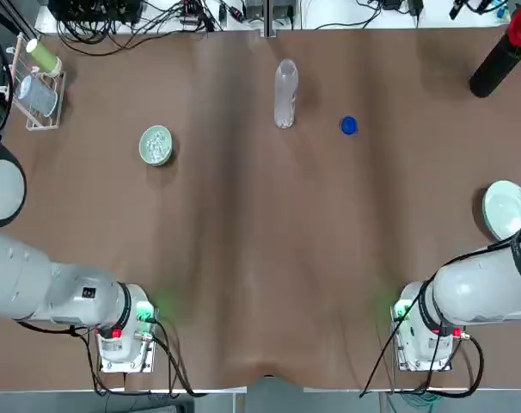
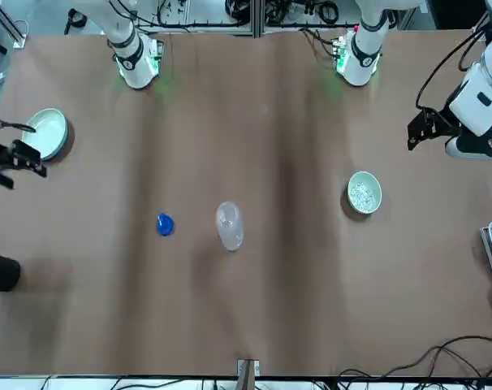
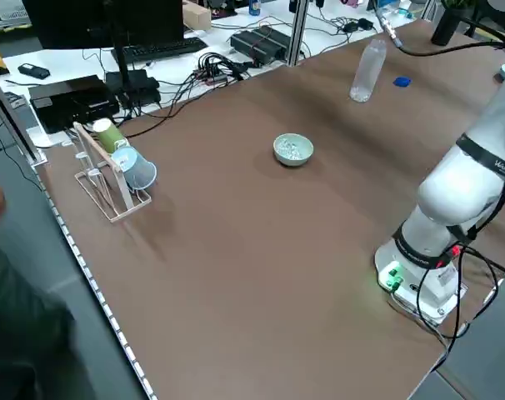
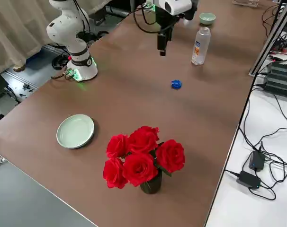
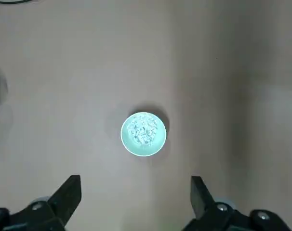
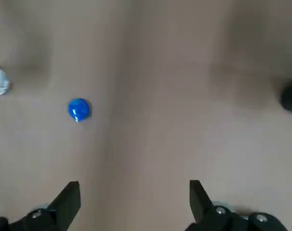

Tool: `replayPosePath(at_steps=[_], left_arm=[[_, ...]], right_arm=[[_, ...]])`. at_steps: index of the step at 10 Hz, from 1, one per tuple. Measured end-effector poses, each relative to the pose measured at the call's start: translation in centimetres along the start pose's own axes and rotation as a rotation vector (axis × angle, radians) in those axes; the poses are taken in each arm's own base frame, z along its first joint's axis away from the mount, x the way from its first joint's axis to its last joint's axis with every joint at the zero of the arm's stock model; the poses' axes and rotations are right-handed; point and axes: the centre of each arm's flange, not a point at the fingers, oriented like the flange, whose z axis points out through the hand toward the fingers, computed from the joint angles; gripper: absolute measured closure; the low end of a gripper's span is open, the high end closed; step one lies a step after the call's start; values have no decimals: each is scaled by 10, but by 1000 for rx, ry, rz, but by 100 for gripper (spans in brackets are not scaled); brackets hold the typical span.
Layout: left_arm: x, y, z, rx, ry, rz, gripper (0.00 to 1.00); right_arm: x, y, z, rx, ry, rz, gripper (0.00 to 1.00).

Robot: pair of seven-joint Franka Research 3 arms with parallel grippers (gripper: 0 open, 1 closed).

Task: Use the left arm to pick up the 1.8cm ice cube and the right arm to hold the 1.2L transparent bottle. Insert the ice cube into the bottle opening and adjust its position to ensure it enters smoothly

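Top view shows the transparent bottle (image 1: pixel 285 95) standing upright near the middle of the table's far edge, uncapped, with its blue cap (image 1: pixel 348 126) laid just beside it toward the right-hand edge. The mouth is thus left free for a cube to be dropped in from above. A small green bowl (image 1: pixel 156 144) of ice cubes (image 5: pixel 143 132) is set well apart from the bottle, toward the far-left corner, on the left arm's side; whether any cube already lies inside the bottle cannot be told.

Both arms are held high and back. The left gripper (image 5: pixel 135 195) hangs above the table with the bowl in front of it, its jaws spread wide and holding nothing. The right gripper (image 6: pixel 134 197) hangs over bare table toward the right-hand edge, jaws likewise wide and empty, the cap and bottle farther off.

Broad bare table lies between bowl and bottle. A cup rack (image 1: pixel 35 82) occupies the far-left corner, a vase of roses (image 4: pixel 144 158) the far-right corner, and a green plate (image 1: pixel 506 208) the right edge, all away from the likely paths.
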Motion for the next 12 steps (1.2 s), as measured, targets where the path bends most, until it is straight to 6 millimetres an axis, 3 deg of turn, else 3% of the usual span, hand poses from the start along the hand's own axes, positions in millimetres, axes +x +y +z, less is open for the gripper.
replayPosePath(at_steps=[4,8,12], left_arm=[[1,-5,-1,-1,12,-26,0],[3,-19,-2,-3,17,-52,0],[3,-19,-2,-3,17,-51,0]], right_arm=[[-13,5,-15,-62,-12,95,0],[-14,-17,-13,-56,-48,147,0],[-14,-20,-20,-57,-38,147,0]])
